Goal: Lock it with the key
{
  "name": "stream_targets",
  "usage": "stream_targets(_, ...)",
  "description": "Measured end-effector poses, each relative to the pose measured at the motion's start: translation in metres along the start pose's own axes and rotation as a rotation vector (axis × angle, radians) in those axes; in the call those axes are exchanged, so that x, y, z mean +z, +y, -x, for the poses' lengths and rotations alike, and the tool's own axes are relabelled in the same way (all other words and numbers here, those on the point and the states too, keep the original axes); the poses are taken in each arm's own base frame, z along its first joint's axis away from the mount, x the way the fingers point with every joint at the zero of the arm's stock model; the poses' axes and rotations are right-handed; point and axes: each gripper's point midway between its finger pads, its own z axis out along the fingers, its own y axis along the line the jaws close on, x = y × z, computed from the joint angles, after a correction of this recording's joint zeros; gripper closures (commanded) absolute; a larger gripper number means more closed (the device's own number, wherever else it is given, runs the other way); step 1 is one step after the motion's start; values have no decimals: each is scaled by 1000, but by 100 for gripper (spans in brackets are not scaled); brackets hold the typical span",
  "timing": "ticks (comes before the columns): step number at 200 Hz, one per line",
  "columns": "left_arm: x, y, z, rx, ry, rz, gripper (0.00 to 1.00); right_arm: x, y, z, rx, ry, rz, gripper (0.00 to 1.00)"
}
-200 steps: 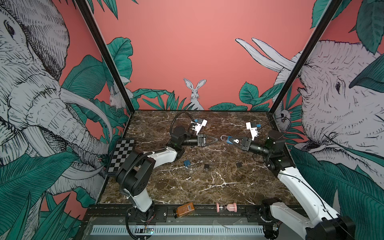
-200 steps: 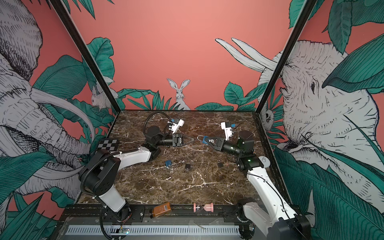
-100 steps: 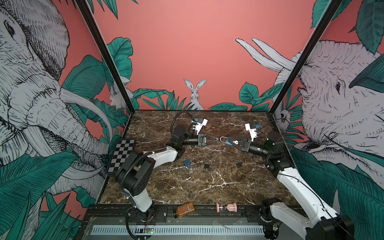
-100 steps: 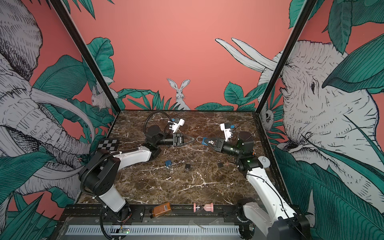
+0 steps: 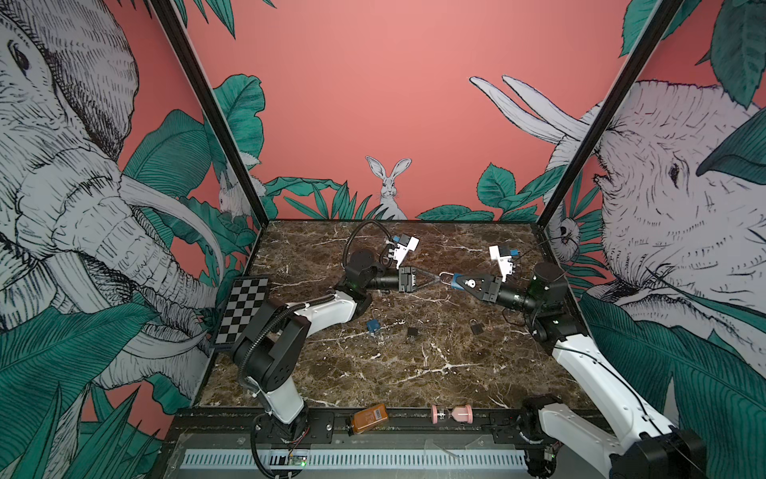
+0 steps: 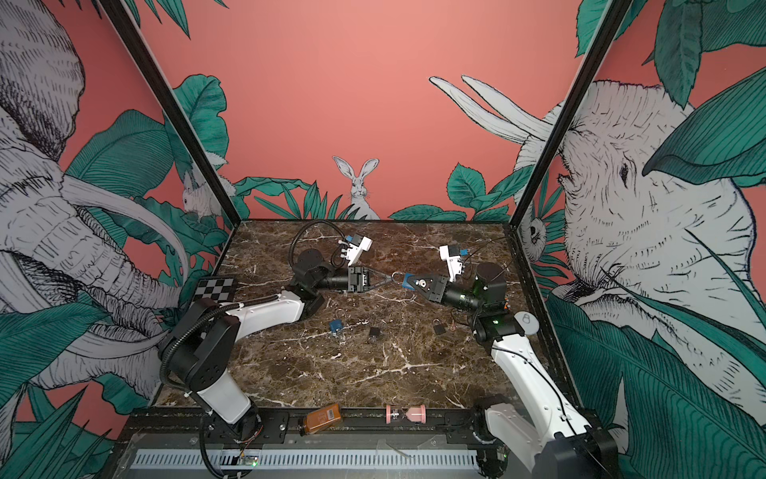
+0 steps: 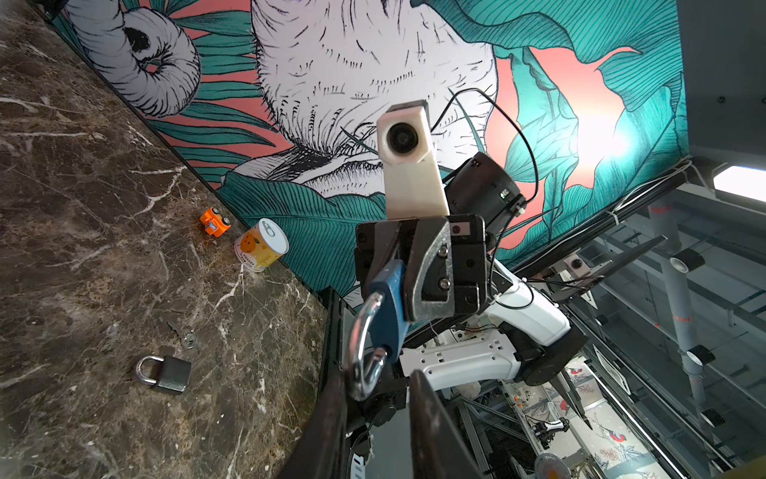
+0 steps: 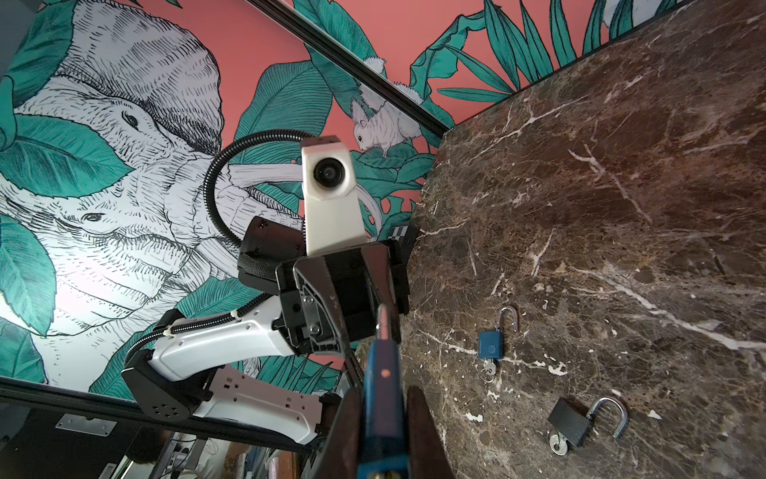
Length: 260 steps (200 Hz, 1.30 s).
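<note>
My right gripper is shut on the body of a blue padlock and holds it above the table, its silver shackle pointing at the left arm. The left gripper meets it head-on. Its jaws stand slightly apart around the shackle's bend, which rests against one finger while the other stays clear. I cannot tell whether a key sits in this padlock. A loose key lies on the marble beside a shut grey padlock.
On the table lie a blue padlock and a black padlock, both with open shackles and keys in them. A yellow can and an orange toy stand by the right wall. A bottle and a pink hourglass lie on the front rail.
The left fingertips have closed the small gap to the shackle and now stand around it. The right arm has shifted slightly to the left with the blue padlock.
</note>
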Motion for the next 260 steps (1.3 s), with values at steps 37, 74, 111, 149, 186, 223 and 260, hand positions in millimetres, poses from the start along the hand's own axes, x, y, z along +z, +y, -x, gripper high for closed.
stream_targets(37,1,-1,1,2,2,-1,80,0,1,-1,-3,3,5,100)
stream_targets(74,2,-2,2,6,1,-3,85,1,4,-1,-16,8,19,100)
stream_targets(111,3,-3,2,3,3,-3,86,1,5,-2,-24,14,25,100)
stream_targets(149,3,0,1,-9,7,1,92,1,6,-3,-35,18,31,100)
stream_targets(186,4,-1,0,-27,9,-2,100,2,4,-2,-48,19,29,100)
stream_targets(223,5,-1,2,-87,4,-36,100,3,2,0,-98,16,19,100)
stream_targets(260,10,-5,3,-111,8,-57,100,5,2,4,-119,7,26,100)
